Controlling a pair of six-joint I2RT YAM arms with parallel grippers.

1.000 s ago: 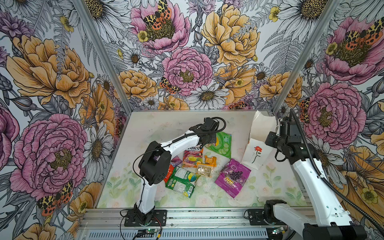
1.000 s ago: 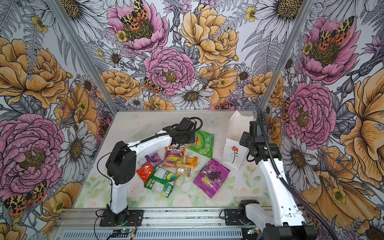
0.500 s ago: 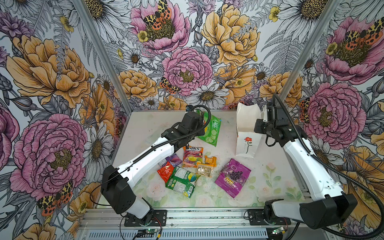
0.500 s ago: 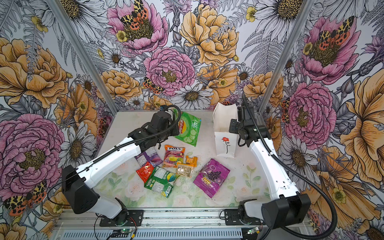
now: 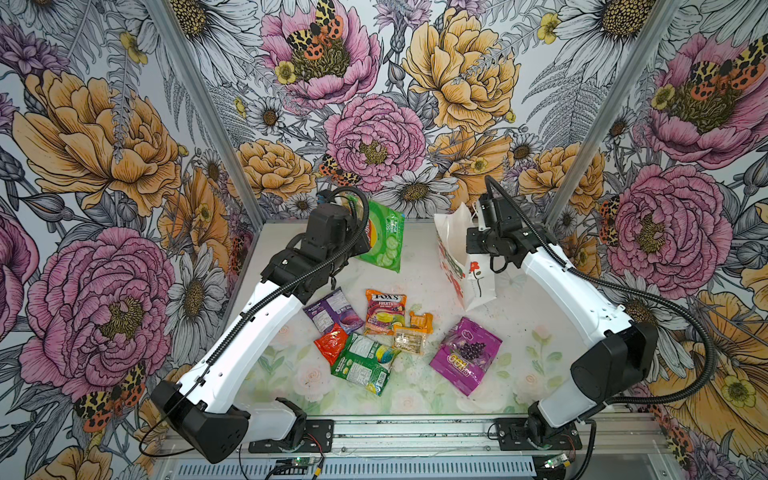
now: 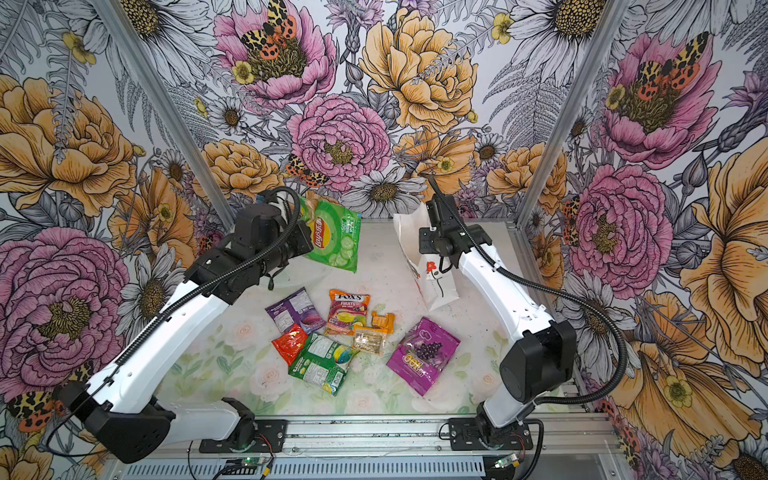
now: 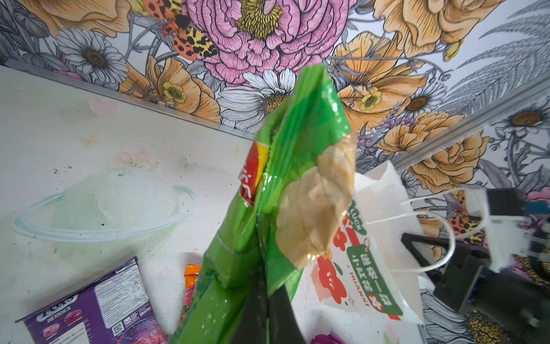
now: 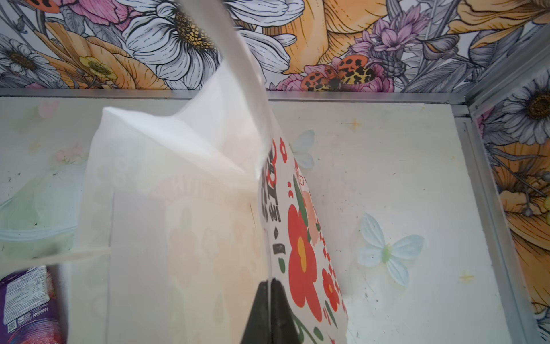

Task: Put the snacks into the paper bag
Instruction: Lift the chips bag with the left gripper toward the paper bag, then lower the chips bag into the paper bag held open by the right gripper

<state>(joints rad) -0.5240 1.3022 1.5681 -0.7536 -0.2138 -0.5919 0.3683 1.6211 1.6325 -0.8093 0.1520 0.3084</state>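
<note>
**Both arms at the paper bag.** The left gripper (image 7: 264, 287), jaws closed on the top edge of the green chips bag (image 5: 381, 239), holds it in the air beside the paper bag (image 5: 467, 270), near its open mouth but apart from it. The right gripper (image 8: 269, 287), jaws closed on the paper bag's rim, holds it tilted, mouth leaning toward the chips bag. In front of the paper bag, the other snacks lie clustered on the worktop (image 5: 419, 399): a purple grape packet (image 5: 465, 355), a purple berries packet (image 5: 332, 311), an orange candy packet (image 5: 384, 311), a green packet (image 5: 365, 361), a red packet (image 5: 331, 343) and two small orange-yellow packets (image 5: 420, 321) (image 5: 409, 339).
</note>
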